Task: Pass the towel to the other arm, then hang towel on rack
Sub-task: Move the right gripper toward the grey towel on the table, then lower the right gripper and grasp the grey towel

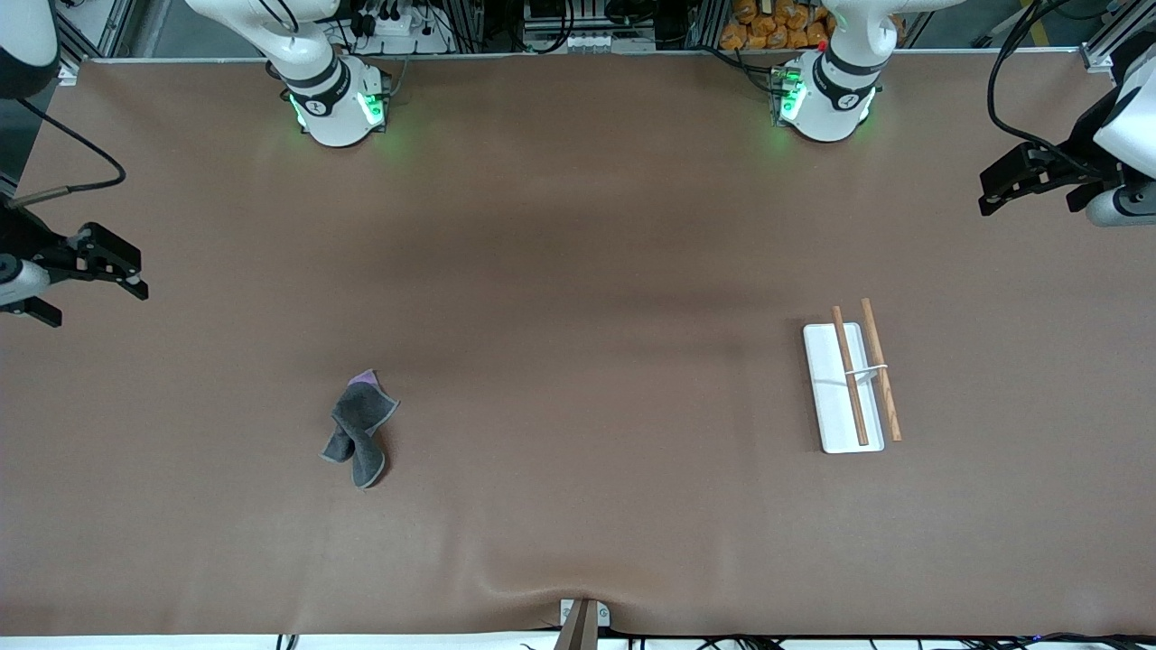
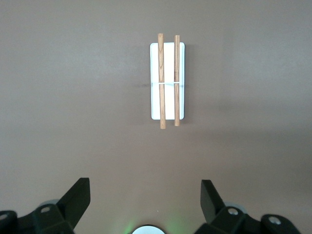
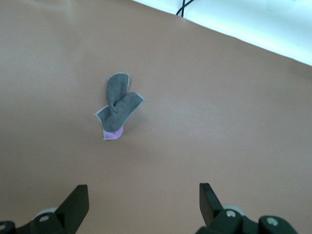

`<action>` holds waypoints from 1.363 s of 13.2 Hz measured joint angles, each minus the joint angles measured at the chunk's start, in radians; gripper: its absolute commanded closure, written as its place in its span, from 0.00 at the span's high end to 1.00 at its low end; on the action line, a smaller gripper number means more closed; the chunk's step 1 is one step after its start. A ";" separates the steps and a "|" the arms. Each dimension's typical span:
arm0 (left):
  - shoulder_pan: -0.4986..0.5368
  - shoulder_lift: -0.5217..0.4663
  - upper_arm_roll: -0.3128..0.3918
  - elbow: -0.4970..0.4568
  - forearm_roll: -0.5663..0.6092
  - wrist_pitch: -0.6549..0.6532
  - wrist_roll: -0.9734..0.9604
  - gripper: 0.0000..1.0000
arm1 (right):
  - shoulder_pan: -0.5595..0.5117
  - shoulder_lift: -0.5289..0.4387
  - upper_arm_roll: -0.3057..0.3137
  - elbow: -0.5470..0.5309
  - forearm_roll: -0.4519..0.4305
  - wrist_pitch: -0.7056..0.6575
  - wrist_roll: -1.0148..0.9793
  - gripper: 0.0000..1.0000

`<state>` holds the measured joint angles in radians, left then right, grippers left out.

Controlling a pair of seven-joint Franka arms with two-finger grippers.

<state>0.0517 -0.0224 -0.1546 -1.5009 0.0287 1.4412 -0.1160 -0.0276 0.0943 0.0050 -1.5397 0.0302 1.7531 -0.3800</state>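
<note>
The towel (image 1: pixel 359 431) lies crumpled on the table (image 1: pixel 578 271) toward the right arm's end, well apart from the rack (image 1: pixel 853 379), whose two wooden rails stand over a white base toward the left arm's end. The right wrist view shows the towel, the left wrist view only the rack. The left gripper (image 1: pixel 1030 185) waits and the right gripper (image 1: pixel 113 266) moves at the table's ends, fingers apart, holding nothing

- Towel (image 1: pixel 359 431): you see a small dark grey cloth, crumpled and folded on itself, one purple corner showing. It lies flat on the table toward the right arm's end.
- Rack (image 1: pixel 853 384): white flat base carrying two parallel wooden rods, toward the left arm's end, well apart from the towel.
</note>
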 measured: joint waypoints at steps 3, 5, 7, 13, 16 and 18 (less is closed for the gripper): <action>-0.001 0.000 -0.002 -0.001 0.000 -0.001 0.001 1.00 | 0.000 0.088 -0.002 0.000 -0.001 0.026 -0.002 1.00; -0.001 0.000 -0.003 -0.003 0.000 -0.003 0.001 1.00 | 0.000 0.133 -0.004 0.001 -0.001 0.075 -0.002 1.00; -0.001 0.000 -0.004 -0.006 0.000 -0.004 0.001 1.00 | 0.000 0.155 -0.004 0.002 -0.001 0.103 -0.002 1.00; -0.001 0.000 -0.005 -0.014 0.000 -0.005 0.001 1.00 | 0.022 0.246 -0.001 0.002 0.001 0.194 -0.012 1.00; -0.001 0.000 -0.005 -0.017 0.000 -0.005 0.001 1.00 | 0.030 0.297 -0.001 0.002 0.002 0.221 -0.012 1.00; -0.001 0.000 -0.006 -0.018 0.000 -0.005 0.001 1.00 | 0.035 0.336 0.001 0.002 0.021 0.253 -0.012 1.00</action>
<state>0.0503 -0.0223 -0.1601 -1.5193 0.0285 1.4365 -0.1152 0.0070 0.4302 0.0056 -1.5376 0.0514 2.0066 -0.3916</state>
